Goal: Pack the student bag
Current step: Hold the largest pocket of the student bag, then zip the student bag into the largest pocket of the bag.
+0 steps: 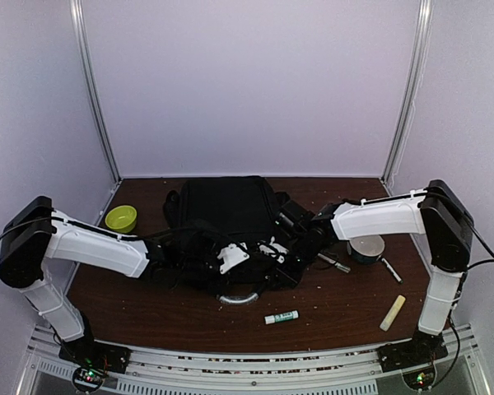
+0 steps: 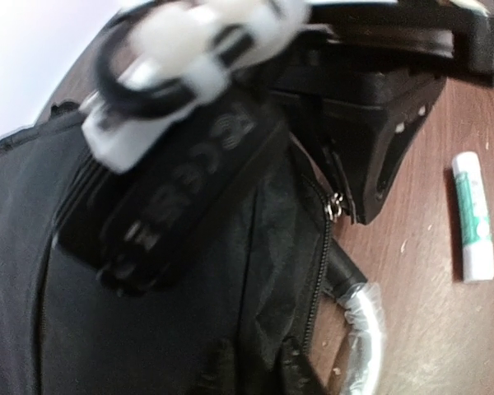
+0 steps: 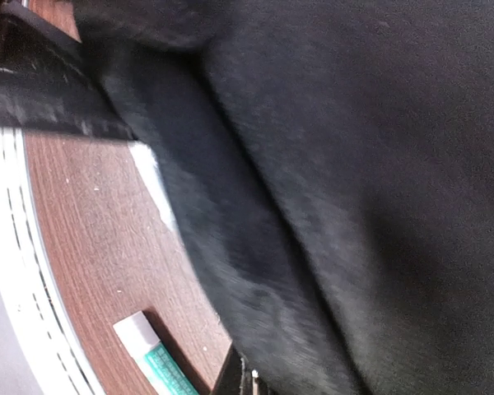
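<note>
The student bag is a large black backpack lying flat mid-table, its grey curved handle toward the near edge. My left gripper is at the bag's near middle part. In the left wrist view a fold of the black bag fabric rises between its dark fingertips, beside a zipper and the handle. My right gripper is at the bag's near right part. Black fabric fills its wrist view and hides the jaws. A blurred white-and-black part of my right gripper is above the bag.
A green bowl sits left of the bag. A green-white glue stick lies near the front edge, also seen from the left wrist. At the right lie a marker, a round tin, a pen and a pale stick.
</note>
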Robot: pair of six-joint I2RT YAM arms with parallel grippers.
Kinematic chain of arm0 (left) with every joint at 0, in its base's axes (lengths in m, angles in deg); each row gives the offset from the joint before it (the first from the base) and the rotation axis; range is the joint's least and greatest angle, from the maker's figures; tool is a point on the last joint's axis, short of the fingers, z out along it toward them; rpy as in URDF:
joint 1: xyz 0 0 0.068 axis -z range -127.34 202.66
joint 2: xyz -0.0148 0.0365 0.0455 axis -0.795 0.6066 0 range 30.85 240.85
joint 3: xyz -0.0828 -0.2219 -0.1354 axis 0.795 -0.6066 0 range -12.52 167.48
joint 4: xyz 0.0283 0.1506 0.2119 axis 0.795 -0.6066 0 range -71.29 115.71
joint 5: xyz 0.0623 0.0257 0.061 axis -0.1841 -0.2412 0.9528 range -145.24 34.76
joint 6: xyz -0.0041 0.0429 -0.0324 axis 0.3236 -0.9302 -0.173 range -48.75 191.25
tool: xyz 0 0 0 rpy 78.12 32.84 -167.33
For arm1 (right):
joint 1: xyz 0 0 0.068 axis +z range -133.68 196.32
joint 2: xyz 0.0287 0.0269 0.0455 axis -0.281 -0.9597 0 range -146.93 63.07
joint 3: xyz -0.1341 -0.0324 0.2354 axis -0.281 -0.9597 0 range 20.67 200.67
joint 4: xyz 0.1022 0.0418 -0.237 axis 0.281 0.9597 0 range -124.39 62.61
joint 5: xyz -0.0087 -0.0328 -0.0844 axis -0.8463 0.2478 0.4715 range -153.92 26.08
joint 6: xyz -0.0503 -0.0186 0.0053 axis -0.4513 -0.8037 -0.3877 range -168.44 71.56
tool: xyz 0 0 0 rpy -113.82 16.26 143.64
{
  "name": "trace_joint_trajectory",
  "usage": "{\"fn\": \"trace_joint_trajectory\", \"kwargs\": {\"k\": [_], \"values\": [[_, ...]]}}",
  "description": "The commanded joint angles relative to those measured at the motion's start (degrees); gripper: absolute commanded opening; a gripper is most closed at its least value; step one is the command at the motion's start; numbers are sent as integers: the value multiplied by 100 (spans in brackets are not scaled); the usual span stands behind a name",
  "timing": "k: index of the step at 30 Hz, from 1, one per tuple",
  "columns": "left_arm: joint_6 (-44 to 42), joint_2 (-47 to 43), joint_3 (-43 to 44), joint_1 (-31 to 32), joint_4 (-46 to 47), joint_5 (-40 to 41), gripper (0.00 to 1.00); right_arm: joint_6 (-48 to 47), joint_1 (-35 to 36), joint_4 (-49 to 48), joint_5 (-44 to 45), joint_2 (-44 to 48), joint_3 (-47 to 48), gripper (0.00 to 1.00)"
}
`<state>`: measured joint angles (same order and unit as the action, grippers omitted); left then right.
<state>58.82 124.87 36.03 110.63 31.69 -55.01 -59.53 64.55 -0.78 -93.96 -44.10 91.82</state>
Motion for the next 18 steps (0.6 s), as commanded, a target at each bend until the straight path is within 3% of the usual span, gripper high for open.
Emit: {"fn": "trace_joint_trajectory", "kwargs": {"k": [1, 6, 18], "values": [[-150, 16, 180, 21, -228, -33, 12, -38, -260, 168, -160, 267, -216, 0], [-62, -175, 57, 21, -355, -25, 0, -17, -772, 224, -151, 281, -268, 0], [-131, -841, -411, 21, -522, -128, 0, -70, -1364, 323, 433, -277, 340, 0]]}}
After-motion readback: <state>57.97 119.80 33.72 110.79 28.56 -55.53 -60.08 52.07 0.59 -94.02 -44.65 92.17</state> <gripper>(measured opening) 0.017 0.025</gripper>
